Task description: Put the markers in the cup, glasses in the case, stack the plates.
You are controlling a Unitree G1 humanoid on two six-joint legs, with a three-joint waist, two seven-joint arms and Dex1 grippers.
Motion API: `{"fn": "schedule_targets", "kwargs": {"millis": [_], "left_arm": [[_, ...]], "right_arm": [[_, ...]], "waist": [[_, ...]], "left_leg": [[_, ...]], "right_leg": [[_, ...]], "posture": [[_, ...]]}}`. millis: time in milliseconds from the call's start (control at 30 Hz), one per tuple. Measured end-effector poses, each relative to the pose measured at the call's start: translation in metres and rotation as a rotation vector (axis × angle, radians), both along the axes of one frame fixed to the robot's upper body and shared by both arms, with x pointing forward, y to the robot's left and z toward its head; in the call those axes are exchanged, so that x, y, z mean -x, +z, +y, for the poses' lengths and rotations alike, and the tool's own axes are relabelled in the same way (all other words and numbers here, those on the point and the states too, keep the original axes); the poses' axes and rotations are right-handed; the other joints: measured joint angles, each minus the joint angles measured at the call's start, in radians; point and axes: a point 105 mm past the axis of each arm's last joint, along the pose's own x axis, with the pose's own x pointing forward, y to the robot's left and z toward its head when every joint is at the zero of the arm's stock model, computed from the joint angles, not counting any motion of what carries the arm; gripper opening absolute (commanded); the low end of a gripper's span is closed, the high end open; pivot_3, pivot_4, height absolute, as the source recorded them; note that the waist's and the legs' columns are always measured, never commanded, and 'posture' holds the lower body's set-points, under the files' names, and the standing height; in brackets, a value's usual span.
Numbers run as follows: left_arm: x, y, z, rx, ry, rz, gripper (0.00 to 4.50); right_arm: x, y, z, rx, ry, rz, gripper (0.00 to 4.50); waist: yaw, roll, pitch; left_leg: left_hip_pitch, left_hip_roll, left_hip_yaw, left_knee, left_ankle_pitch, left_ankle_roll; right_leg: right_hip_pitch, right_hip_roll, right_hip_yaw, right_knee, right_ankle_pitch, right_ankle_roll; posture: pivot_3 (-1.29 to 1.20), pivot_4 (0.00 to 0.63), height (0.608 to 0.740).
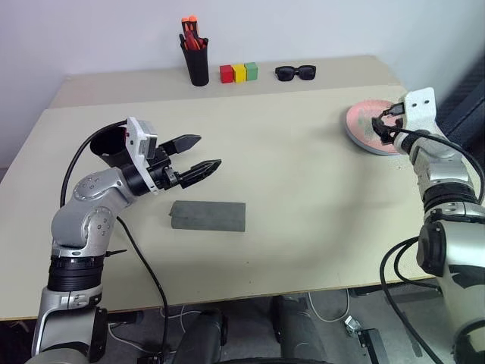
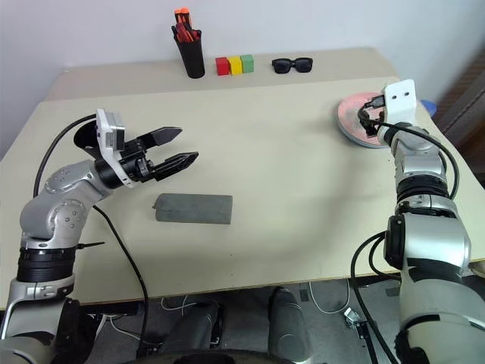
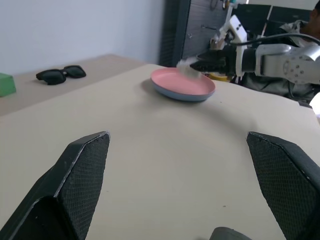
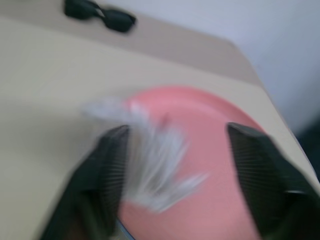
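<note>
Over at the far right of the table, your right gripper (image 4: 172, 165) sits with its fingers partly open and still opening, above the pink plate (image 3: 182, 82), which is already sitting on the blue plate (image 3: 175, 95). So the stack looks done, but those fingertips are above it, and a careless move down could clip it and slide the pink one off or drag the whole pair toward the table edge. There's also a whitish smear between the fingers in the right wrist view; I can't tell what it is, so watch it doesn't snag. Your left gripper (image 1: 195, 156) is wide open, empty, hovering above the table with the grey case (image 1: 208, 215) below and just ahead of its fingertips, lid shut. The black cup (image 1: 110, 145) sits tucked behind that wrist, so a backward swing could knock it over. I can't make out any glasses or loose marker near either set of fingers.
</note>
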Motion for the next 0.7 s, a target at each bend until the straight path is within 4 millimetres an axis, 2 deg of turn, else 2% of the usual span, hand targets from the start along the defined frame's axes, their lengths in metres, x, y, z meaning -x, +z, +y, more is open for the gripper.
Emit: {"fn": "schedule_targets", "kwargs": {"millis": [100, 200, 267, 333, 400, 433, 567, 700], "left_arm": [[0.001, 0.000, -0.001, 0.004, -0.001, 0.011, 4.50], [0.004, 0.001, 0.000, 0.004, 0.003, 0.007, 4.50], [0.005, 0.000, 0.002, 0.002, 0.014, 0.008, 4.50], [0.005, -0.001, 0.006, 0.001, 0.028, 0.010, 4.50], [0.010, -0.003, 0.009, -0.007, 0.038, 0.004, 4.50], [0.013, -0.005, 0.011, -0.011, 0.039, 0.008, 4.50], [0.019, -0.013, 0.020, -0.024, 0.060, 0.028, 4.50], [0.029, -0.019, 0.029, -0.059, 0.059, 0.026, 4.50]], "right_arm": [[0.001, -0.005, -0.006, 0.036, -0.055, 0.015, 4.15], [0.000, 0.002, -0.003, 0.027, -0.028, -0.018, 4.15], [-0.002, 0.009, 0.009, -0.046, 0.064, -0.058, 4.15], [-0.003, 0.020, 0.034, -0.090, 0.232, -0.111, 4.15], [0.007, 0.028, 0.068, -0.129, 0.496, -0.153, 4.15], [0.020, 0.026, 0.085, -0.155, 0.646, -0.152, 4.15], [0.069, 0.014, 0.125, -0.245, 0.995, -0.076, 4.15], [0.136, 0.010, 0.165, -0.201, 1.315, 0.048, 4.15]], "waist": [[-0.001, 0.000, 0.000], [-0.004, 0.000, 0.000], [-0.004, 0.000, 0.000], [-0.006, 0.000, 0.000], [-0.005, 0.000, 0.000], [-0.002, 0.000, 0.000], [0.014, 0.001, 0.000], [0.027, 0.001, 0.000]], "left_leg": [[0.000, 0.000, 0.000, 0.000, 0.000, 0.000], [0.000, 0.000, 0.000, 0.000, 0.000, 0.000], [0.000, 0.000, 0.000, 0.000, 0.000, 0.000], [0.001, 0.000, 0.000, 0.000, 0.000, 0.000], [0.001, 0.001, 0.000, 0.000, 0.000, 0.001], [0.000, 0.001, -0.001, 0.000, -0.001, 0.001], [-0.001, 0.000, -0.003, 0.001, -0.001, 0.001], [0.001, 0.001, -0.002, 0.001, -0.001, 0.002]], "right_leg": [[0.000, 0.000, 0.000, 0.000, 0.000, 0.000], [0.000, 0.000, 0.000, 0.000, 0.000, 0.000], [0.000, 0.000, 0.000, 0.000, 0.000, 0.000], [0.000, 0.000, 0.000, 0.000, 0.000, 0.000], [0.001, 0.001, 0.000, 0.000, 0.000, 0.000], [0.000, 0.001, 0.000, 0.000, 0.000, 0.000], [0.000, 0.000, 0.000, 0.000, 0.001, 0.001], [0.000, 0.000, 0.000, 0.001, 0.000, 0.001]], "posture": [[0.00, 0.150, 0.740], [0.00, 0.150, 0.740], [0.00, 0.150, 0.740], [0.00, 0.150, 0.740], [0.00, 0.150, 0.740], [0.00, 0.150, 0.740], [0.00, 0.150, 0.740], [0.00, 0.150, 0.740]]}}
